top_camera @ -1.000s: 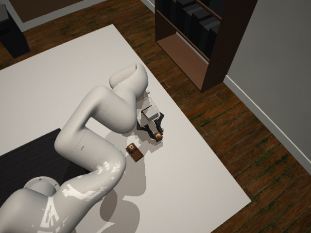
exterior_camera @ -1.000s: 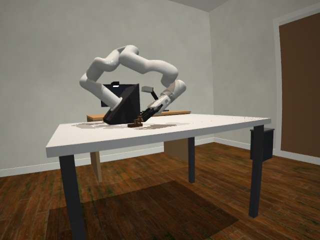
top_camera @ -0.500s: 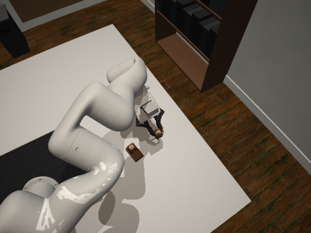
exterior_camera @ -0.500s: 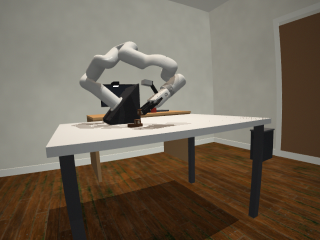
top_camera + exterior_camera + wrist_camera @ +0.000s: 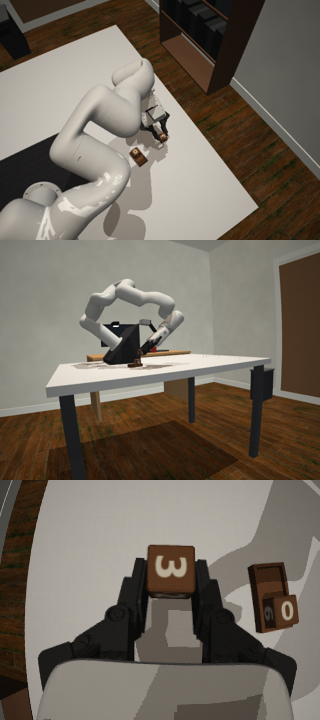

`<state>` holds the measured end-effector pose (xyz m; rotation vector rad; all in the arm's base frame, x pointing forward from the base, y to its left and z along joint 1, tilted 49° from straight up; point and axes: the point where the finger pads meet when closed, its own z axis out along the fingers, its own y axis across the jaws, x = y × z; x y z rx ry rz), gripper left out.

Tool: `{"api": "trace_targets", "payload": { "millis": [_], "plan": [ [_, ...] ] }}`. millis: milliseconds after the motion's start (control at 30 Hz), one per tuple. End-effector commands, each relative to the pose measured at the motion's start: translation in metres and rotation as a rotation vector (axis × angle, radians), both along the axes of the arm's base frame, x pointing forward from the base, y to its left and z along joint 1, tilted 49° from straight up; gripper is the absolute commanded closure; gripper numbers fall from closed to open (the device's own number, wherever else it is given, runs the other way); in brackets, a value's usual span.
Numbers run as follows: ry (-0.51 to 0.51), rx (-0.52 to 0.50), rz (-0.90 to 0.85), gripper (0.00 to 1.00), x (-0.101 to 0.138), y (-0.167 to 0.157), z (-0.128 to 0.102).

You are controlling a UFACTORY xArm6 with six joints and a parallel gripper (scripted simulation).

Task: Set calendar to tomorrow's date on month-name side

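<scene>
Right now my gripper (image 5: 170,575) is clamped on a brown cube (image 5: 171,570) — the face toward the wrist camera shows an upright 3 — held above the white table (image 5: 196,180). Nearby, apart from it, the tray (image 5: 141,160) lies on the table with the other cube (image 5: 134,152), 0 on top, at one end.

I see two brown wooden cubes with white digits. The cube marked 3 (image 5: 171,570) is off the table, clamped on two opposite sides, its 3 upright in the wrist view. The cube marked 0 (image 5: 287,611) stands in the brown tray (image 5: 266,582), at the tray's 5 o'clock end. The tray lies flat on the table, at 3 o'clock from the held cube.
</scene>
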<state>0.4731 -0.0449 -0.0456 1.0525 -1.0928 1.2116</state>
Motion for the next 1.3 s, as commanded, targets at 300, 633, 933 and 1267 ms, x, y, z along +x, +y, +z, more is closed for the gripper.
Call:
{"api": "trace_targets", "payload": {
  "millis": [300, 633, 933, 1267],
  "plan": [
    [-0.018, 0.201, 0.002, 0.73, 0.001, 0.002, 0.007],
    [-0.035, 0.447, -0.004, 0.73, 0.001, 0.002, 0.01],
    [-0.036, 0.504, -0.008, 0.73, 0.001, 0.001, 0.012],
    [-0.052, 0.708, -0.01, 0.73, 0.001, 0.0, 0.017]
  ]
}}
